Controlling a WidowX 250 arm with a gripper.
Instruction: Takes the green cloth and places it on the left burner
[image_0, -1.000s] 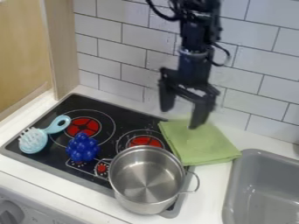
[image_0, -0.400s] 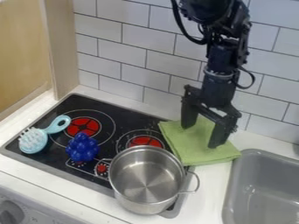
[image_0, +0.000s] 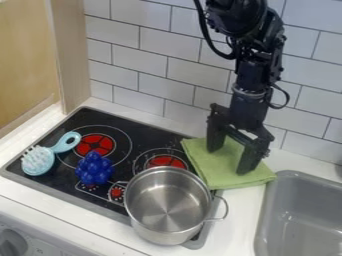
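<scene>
Between the stove (image_0: 83, 122) and the sink (image_0: 300, 220), the green cloth (image_0: 214, 172) is lying spread out, its left edge just overlapping the stove's rim and the rest covering the counter (image_0: 234, 215). Right over it the gripper (image_0: 229, 161) is hanging with its fingers parted and gripping nothing, one tip toward the back of the fabric and the other toward the sink-side part. That wide stance is probably serving to pinch up a fold between the tips; closing too high would risk skimming the flat fabric. Above, the arm (image_0: 254, 85) is dropping steeply in front of the tiles, a posture seemingly suiting a grasp from overhead. Beside the cloth, the steel pot (image_0: 167, 205) is standing over the near side of the right burner (image_0: 165, 161), so a lifted cloth is likely needing height to avoid dragging across its rim. Farther left, the left burner (image_0: 95, 144) is waiting as the goal, with the blue toy (image_0: 94, 168) sitting at its near side and the pale blue brush (image_0: 38, 161) pointing its handle toward it; both are probably crowding the landing, perhaps catching a trailing corner.
</scene>
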